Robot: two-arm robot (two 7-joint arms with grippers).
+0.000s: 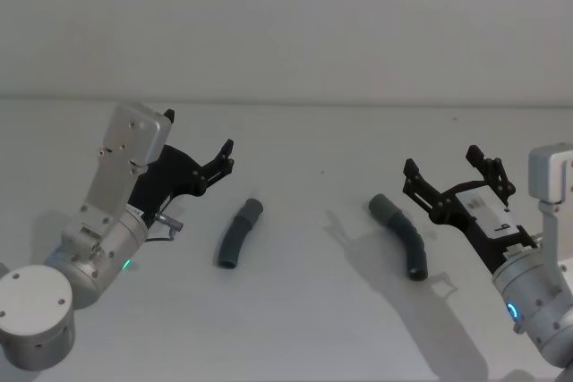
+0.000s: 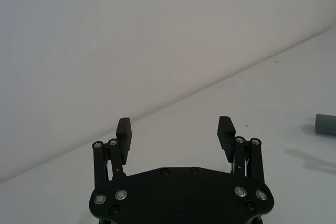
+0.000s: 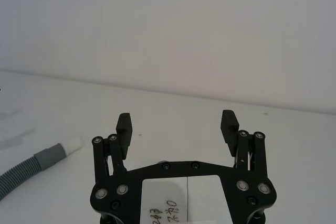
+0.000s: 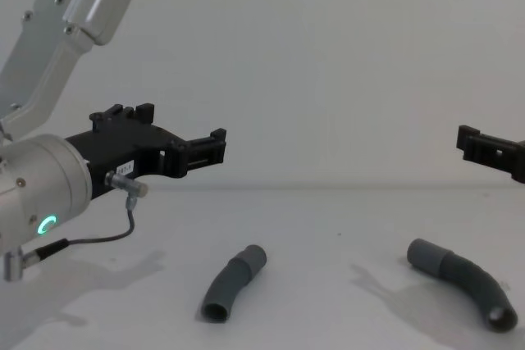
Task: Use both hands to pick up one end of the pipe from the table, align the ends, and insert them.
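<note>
While pipe pieces (image 1: 238, 233) rest on table (image 1: 304, 328), left hand (image 2: 175, 127) spread, right hand (image 3: 177, 121) spread

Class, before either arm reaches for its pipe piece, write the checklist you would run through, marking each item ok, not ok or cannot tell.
1. The left gripper is open: ok.
2. The right gripper is open: ok.
3. The left pipe piece lies free on the table: ok.
4. The right pipe piece lies free, no gripper touching it: ok.
5. Ends aligned for insertion: not ok, the pieces lie apart.
6. Which piece carries the white tip: cannot tell.
</note>
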